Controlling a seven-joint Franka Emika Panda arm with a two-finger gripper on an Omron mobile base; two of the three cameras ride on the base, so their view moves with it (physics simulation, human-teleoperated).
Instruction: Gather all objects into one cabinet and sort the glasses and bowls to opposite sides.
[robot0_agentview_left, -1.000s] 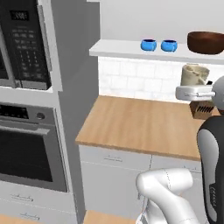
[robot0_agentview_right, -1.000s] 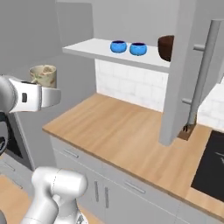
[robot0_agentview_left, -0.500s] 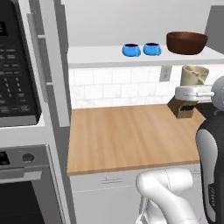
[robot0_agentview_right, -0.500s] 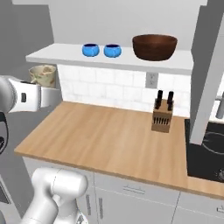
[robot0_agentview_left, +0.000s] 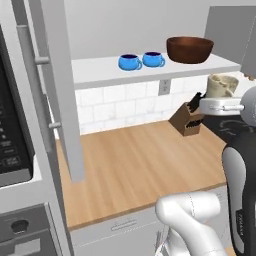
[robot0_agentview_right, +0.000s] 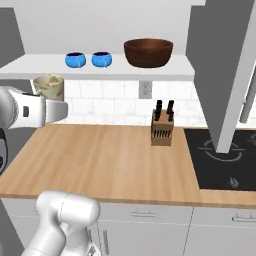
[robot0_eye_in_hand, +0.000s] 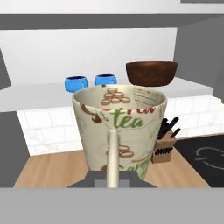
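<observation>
My gripper (robot0_eye_in_hand: 112, 176) is shut on the handle of the cream-beige tumbler (robot0_eye_in_hand: 120, 124), which stands upright and bears a "tea" print. The same tumbler (robot0_agentview_left: 222, 85) sits above the white hand at the right, level with the shelf edge and short of it. The open cabinet's white shelf (robot0_agentview_left: 100, 73) carries two blue cups (robot0_agentview_left: 130, 62) (robot0_agentview_left: 153, 59) side by side. The dark brown bowl (robot0_agentview_left: 189, 49) stands to their right. From the other side, the tumbler (robot0_agentview_right: 48, 86) hangs in front of the shelf's left part, left of the cups (robot0_agentview_right: 75, 60) (robot0_agentview_right: 101, 59) and the bowl (robot0_agentview_right: 148, 52).
A knife block (robot0_agentview_right: 162, 129) stands on the wooden counter (robot0_agentview_right: 100, 160) against the tiled wall. A black cooktop (robot0_agentview_right: 220, 165) lies to the right. Open grey cabinet doors hang at the left (robot0_agentview_left: 55, 80) and right (robot0_agentview_right: 225, 65). A microwave (robot0_agentview_left: 10, 145) sits at far left.
The whole scene has slid left in both base views as the camera moved right along the counter. The tumbler stays in the shut gripper, and the shelf items have not moved.
</observation>
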